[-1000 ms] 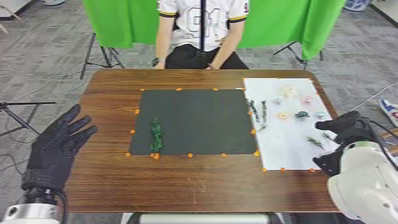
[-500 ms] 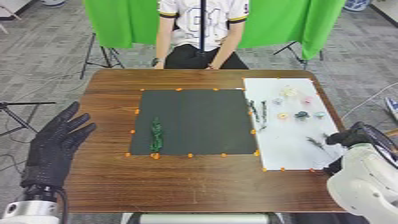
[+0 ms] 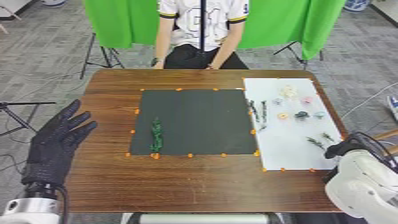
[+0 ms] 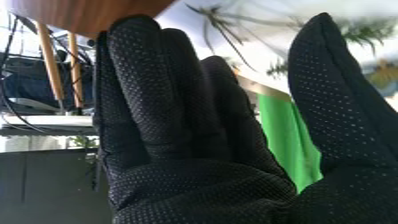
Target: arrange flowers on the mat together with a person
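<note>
In the head view, my right hand point(image 3: 348, 148) is at the white mat's point(image 3: 298, 145) near right edge, close to two small green sprigs point(image 3: 315, 142). The right wrist view shows this hand point(image 4: 191, 130) open, fingers straight and thumb apart, nothing held; blurred sprigs point(image 4: 222, 22) lie beyond. My left hand point(image 3: 59, 142) is open beside the table's left edge. A green leafy stem point(image 3: 157, 135) lies on the dark mat's point(image 3: 204, 120) left part. Thin dark stems point(image 3: 258, 114) and several small flowers point(image 3: 283, 115) lie on the white mat.
The brown table point(image 3: 191, 185) has orange markers point(image 3: 190, 155) along both mats' edges. Across it sits a person, hands near the lap at the far edge. A green cloth point(image 3: 124, 25) hangs behind. A tripod point(image 3: 18, 112) stands left of the table.
My right hand has come down to just above the table, beside the white mat's sprigs, leaving both in sight. My left hand has barely moved.
</note>
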Tool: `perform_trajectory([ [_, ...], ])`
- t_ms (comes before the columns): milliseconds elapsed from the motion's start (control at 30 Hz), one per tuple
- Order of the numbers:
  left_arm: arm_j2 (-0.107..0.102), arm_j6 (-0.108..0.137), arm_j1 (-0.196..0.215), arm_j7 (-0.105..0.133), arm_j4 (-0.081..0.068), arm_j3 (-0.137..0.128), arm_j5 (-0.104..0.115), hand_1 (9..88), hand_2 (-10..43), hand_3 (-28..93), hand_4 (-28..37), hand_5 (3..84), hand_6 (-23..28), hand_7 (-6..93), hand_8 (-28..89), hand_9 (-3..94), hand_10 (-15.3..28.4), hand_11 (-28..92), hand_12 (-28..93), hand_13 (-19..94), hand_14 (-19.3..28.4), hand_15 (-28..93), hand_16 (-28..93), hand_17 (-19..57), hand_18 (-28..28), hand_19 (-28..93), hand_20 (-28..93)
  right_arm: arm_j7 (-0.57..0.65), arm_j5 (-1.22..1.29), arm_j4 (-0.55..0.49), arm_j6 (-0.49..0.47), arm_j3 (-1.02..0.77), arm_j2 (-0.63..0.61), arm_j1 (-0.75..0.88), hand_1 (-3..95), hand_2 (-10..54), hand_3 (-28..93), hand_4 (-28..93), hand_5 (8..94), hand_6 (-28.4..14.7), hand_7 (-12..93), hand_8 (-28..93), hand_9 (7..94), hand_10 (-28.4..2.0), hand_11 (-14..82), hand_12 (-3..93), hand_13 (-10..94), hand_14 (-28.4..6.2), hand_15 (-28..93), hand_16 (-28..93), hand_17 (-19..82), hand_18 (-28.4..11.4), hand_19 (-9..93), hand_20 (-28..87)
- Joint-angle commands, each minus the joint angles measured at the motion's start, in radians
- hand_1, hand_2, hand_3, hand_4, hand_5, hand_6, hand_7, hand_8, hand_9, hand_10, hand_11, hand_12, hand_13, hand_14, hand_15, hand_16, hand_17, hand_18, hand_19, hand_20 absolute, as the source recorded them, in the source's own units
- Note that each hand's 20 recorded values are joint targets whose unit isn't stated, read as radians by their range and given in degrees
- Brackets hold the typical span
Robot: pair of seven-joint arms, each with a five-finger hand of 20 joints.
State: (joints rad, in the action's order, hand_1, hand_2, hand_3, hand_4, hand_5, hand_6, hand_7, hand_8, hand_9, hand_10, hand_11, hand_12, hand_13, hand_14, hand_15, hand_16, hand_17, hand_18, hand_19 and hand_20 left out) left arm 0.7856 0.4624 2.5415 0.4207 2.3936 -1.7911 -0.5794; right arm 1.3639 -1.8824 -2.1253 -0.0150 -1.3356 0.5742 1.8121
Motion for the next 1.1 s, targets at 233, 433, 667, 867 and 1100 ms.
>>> perform_trajectory([
  [233, 0.020, -0.011, 0.005, -0.018, -0.005, -0.002, -0.009, 22.1, 9.5, 75, -25.1, 32.9, 6.0, 10.1, -9, 29.7, 15.3, 20, 11, 19, 21.3, 44, -6, -10.3, 17.0, 37, 15, -0.005, -0.054, 0.068, -0.035, 0.133, 0.000, -0.108, 46.9, -7.3, 59, -18, 54.1, -24.4, 4, -10, 62.4, -15.1, 29.8, 14.5, 66, -15.5, 61, 10, 30, -28.4, 80, -15],
  [433, 0.028, -0.013, 0.006, -0.028, -0.004, -0.005, -0.013, 22.2, 9.5, 75, -25.1, 32.8, 6.0, 10.2, -9, 29.7, 15.3, 20, 11, 19, 21.2, 45, -6, -10.3, 17.0, 36, 15, -0.026, -0.127, 0.110, -0.014, 0.216, -0.009, -0.150, 51.9, -9.2, 60, -21, 65.1, -12.0, 5, -12, 67.5, -13.3, 28.8, 11.4, 70, -11.9, 61, 11, 32, -23.6, 82, -10],
  [667, 0.024, -0.011, 0.017, -0.018, -0.003, -0.007, -0.008, 22.1, 9.4, 75, -25.0, 32.8, 6.0, 10.2, -9, 29.7, 15.2, 20, 11, 19, 21.2, 45, -6, -10.3, 17.0, 37, 15, -0.042, -0.176, 0.127, 0.011, 0.231, -0.001, -0.143, 61.8, -9.2, 50, -23, 80.4, -4.4, 10, -5, 84.0, -10.3, 25.8, 21.1, 76, -7.9, 60, 13, 34, -18.4, 82, -10],
  [867, 0.017, -0.003, 0.034, 0.000, 0.000, -0.010, 0.001, 22.1, 9.4, 75, -24.9, 32.8, 6.0, 10.1, -9, 29.7, 15.2, 20, 11, 19, 21.3, 44, -6, -10.3, 17.0, 36, 15, -0.070, -0.247, 0.114, 0.094, 0.225, -0.009, -0.121, 59.7, -9.4, 54, -25, 85.5, -2.1, 12, -2, 88.2, -10.1, 31.2, 17.8, 80, -6.8, 59, 14, 34, -17.8, 83, -8],
  [1100, 0.009, 0.003, 0.039, 0.007, 0.003, -0.018, 0.007, 22.2, 9.3, 75, -24.8, 32.8, 6.1, 10.2, -9, 29.7, 15.3, 20, 11, 19, 21.2, 44, -6, -10.3, 17.0, 36, 15, -0.069, -0.342, 0.060, 0.175, 0.217, -0.015, -0.138, 57.8, -9.5, 59, -28, 90.6, 0.6, 15, 2, 93.4, -10.7, 31.1, 18.9, 85, -6.4, 58, 17, 36, -18.5, 86, -8],
])
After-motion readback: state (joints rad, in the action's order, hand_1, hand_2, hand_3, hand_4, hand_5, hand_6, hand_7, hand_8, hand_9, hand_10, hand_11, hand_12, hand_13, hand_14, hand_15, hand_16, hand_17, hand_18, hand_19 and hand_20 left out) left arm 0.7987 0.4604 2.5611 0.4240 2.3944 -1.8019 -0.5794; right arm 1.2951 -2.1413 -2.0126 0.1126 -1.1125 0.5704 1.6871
